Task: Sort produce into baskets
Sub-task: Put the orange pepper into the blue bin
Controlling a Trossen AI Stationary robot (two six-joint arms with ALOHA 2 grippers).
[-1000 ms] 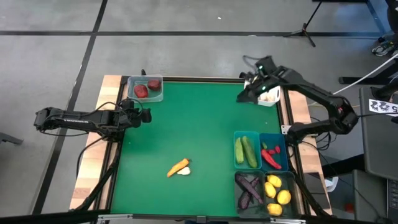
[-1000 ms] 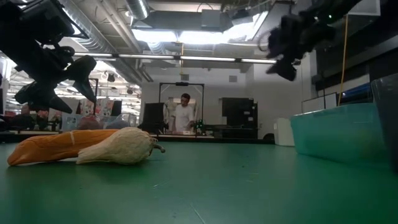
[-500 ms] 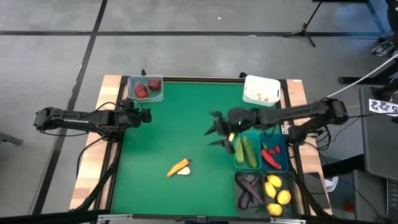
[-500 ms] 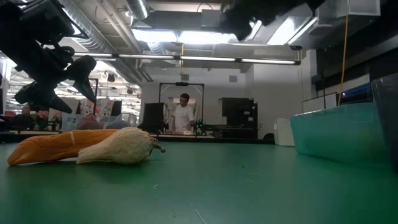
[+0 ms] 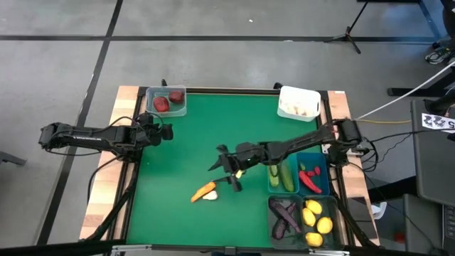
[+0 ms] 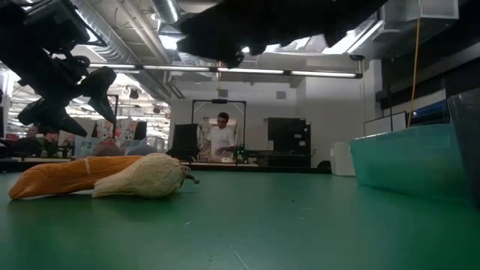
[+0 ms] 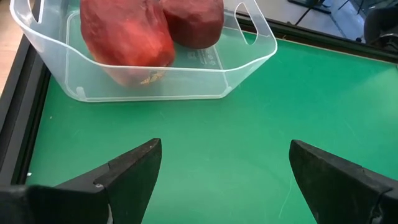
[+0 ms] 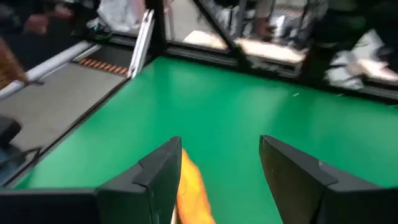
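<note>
An orange carrot (image 5: 204,190) and a white garlic (image 5: 212,196) lie side by side on the green table, left of the middle and toward the near edge. In the low view the carrot (image 6: 64,177) and the garlic (image 6: 146,177) touch. My right gripper (image 5: 225,175) hovers open just above and to the right of them. In the right wrist view the carrot (image 8: 194,190) shows low between its fingers (image 8: 221,168). My left gripper (image 5: 159,131) waits open at the left edge, facing the clear basket (image 7: 186,78), which holds two dark red round ones (image 7: 127,34).
A white basket (image 5: 298,102) holding garlic stands at the far right corner. At the near right stand four baskets: cucumbers (image 5: 281,172), red peppers (image 5: 310,176), eggplants (image 5: 284,217) and lemons (image 5: 318,222). The clear basket (image 5: 167,100) stands at the far left. A person stands in the room behind.
My right gripper has swung from the white basket at the far right corner across the table toward its near left. It has come down toward the carrot and garlic and rolled about its own line on the way. Its fingers have stayed open.
</note>
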